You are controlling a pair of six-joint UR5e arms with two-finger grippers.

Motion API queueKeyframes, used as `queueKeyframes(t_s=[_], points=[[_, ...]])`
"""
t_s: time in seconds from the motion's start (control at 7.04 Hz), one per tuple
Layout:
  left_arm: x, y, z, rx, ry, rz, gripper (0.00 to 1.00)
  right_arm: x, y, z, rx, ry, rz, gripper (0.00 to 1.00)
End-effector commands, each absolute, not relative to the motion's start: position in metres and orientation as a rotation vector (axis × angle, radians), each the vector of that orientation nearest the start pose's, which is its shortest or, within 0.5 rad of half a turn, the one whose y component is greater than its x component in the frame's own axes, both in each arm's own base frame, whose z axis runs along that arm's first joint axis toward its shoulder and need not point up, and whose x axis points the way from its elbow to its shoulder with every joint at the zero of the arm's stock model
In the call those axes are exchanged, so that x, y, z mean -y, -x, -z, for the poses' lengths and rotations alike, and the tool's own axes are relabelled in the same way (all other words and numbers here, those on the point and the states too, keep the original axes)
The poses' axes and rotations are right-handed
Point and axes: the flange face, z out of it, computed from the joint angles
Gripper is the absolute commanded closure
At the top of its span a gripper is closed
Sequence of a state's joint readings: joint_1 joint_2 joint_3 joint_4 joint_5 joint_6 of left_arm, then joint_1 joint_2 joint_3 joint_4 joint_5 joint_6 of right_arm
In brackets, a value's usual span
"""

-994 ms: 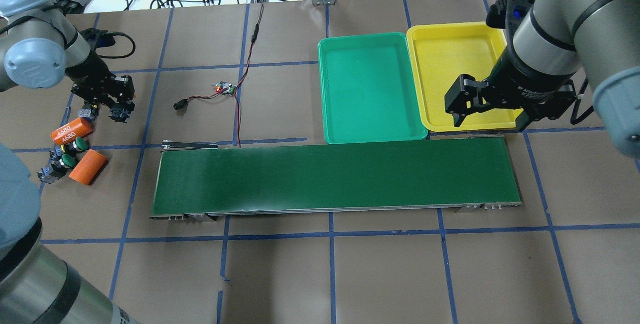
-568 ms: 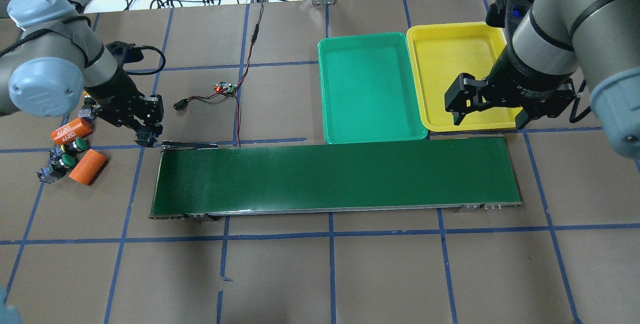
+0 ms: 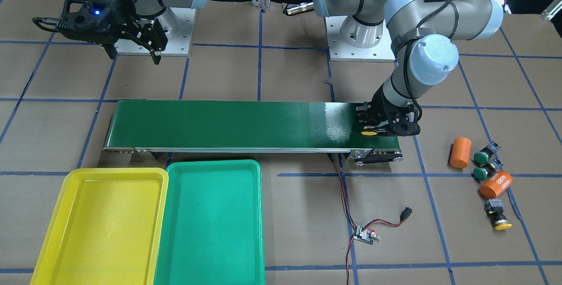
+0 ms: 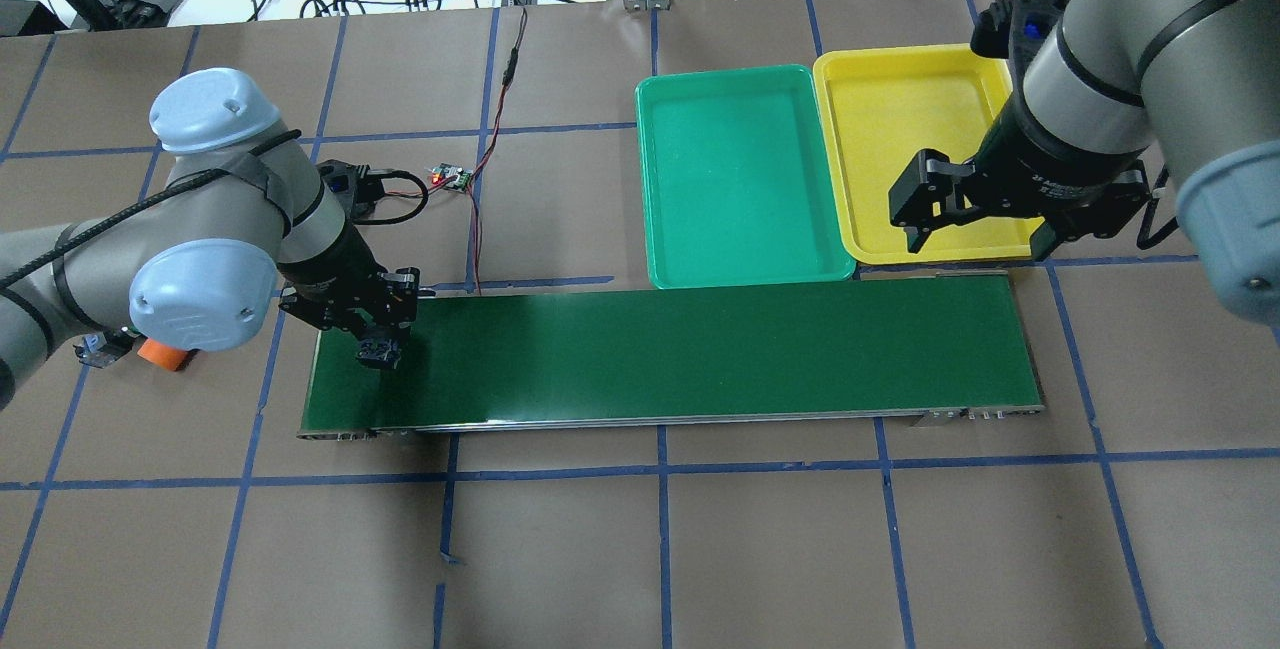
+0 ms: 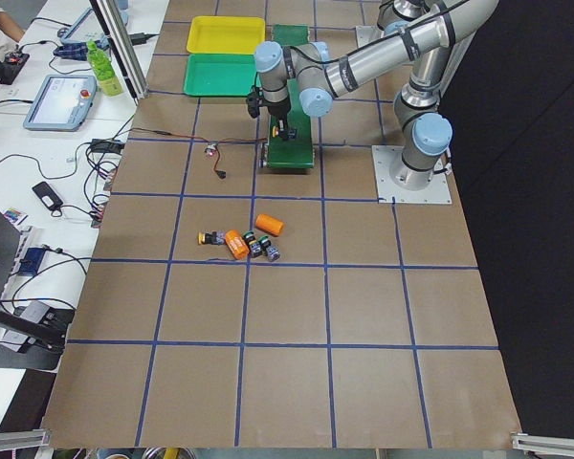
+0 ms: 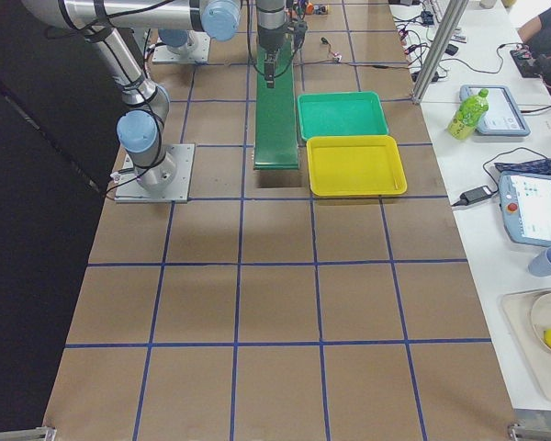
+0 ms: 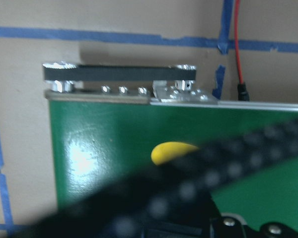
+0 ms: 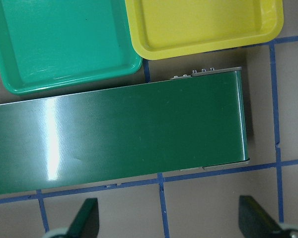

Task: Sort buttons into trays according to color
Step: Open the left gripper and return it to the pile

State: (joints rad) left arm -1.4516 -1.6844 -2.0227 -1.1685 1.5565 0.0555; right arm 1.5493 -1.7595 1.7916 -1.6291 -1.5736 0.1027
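Now: yellow button arriving at the belt's end

Seen from the front-facing camera, the step in hand looked like the delivery of one yellow button (image 3: 368,133) to the conveyor belt (image 3: 228,124), at its right end in that frame. The left gripper (image 3: 373,128) had its fingers pinched narrow on the button; whether it touched the belt could not be told. The left arm reached low from top centre, elbow bent, wrist turned down. The next move, by my judgement, called for setting the button down steadily, releasing it and lifting clear.

The right gripper (image 3: 134,54) hung at upper left, fingers wide and empty. No button lay in the yellow tray (image 3: 114,173) or the green tray (image 3: 215,163), lower left. Two green buttons (image 3: 481,158) and a second yellow button (image 3: 498,219) lay on the surface (image 3: 281,78) at right, among orange cylinders (image 3: 460,152).
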Motion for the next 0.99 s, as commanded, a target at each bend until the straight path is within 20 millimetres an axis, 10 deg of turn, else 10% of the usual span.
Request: queueKeyframes(t_s=[0.0,0.28,0.57,0.85], points=[[0.465,0.082,-0.246,-3.158,0.118,-0.264,0.05,0.418,-0.125,-0.471,-3.131,-0.195,0.053,0.0],[0.49,0.059,-0.284,-3.157,0.18,-0.191,0.0,0.418,-0.125,-0.47,-3.131,-0.197,0.05,0.0],[0.544,-0.027,-0.328,-3.159,0.349,-0.223,0.0,0.418,-0.124,-0.47,-3.134,-0.195,0.051,0.0],[0.608,-0.107,-0.302,-3.179,0.187,-0.196,0.0,0.417,-0.125,-0.47,-3.131,-0.195,0.045,0.0]])
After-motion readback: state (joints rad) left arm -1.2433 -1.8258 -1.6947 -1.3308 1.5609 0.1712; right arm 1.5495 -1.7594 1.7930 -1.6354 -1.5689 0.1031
